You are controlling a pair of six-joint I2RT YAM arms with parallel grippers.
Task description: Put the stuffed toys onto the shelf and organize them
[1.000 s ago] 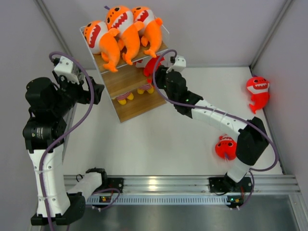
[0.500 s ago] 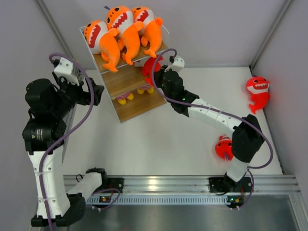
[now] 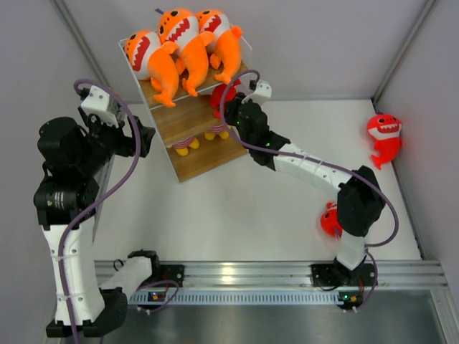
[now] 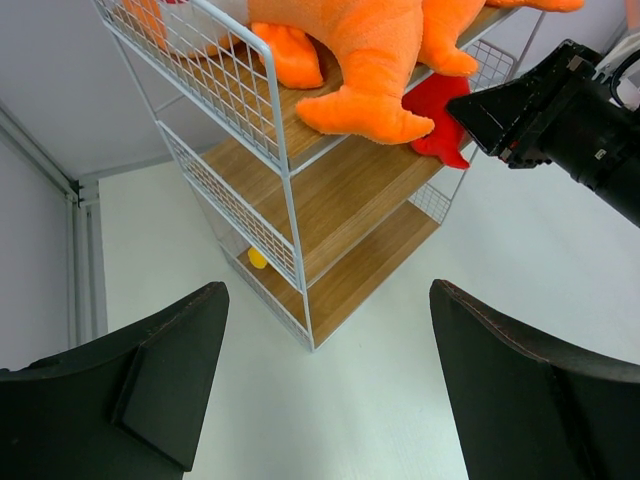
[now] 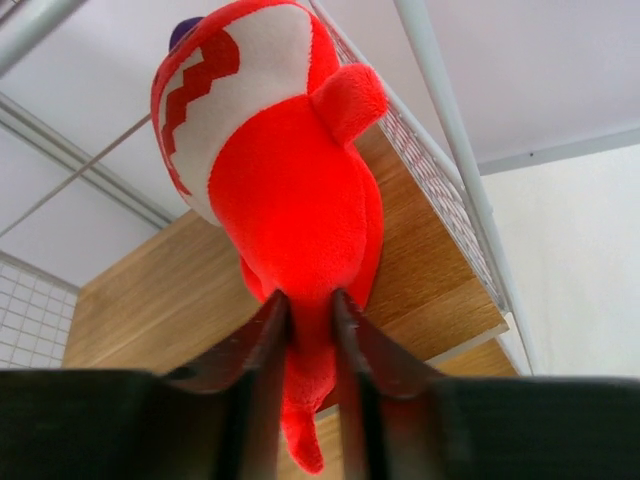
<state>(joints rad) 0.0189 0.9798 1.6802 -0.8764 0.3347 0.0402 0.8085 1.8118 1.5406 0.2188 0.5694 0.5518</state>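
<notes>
At the near side of the white table (image 3: 237,208), item one: a red plush shark (image 3: 330,221) lay on the surface, partly hidden behind the right arm's elbow. Further back on the left, the left gripper (image 4: 325,290) hung with its fingers spread wide, holding nothing, facing the shelf (image 3: 204,163) from nearby. Against the right wall a second red shark (image 3: 384,137) sat well apart from the rest. At the shelf's middle tier, the right gripper (image 5: 310,305) was clamped narrowly on the tail end of a third red shark (image 5: 280,190), its body over the board beside the wire side panel. Lower down stood two yellow-footed figures (image 3: 185,145). On the top tier, furthest back, three orange sharks (image 3: 183,46) lay side by side, touching, tails overhanging the front edge.
</notes>
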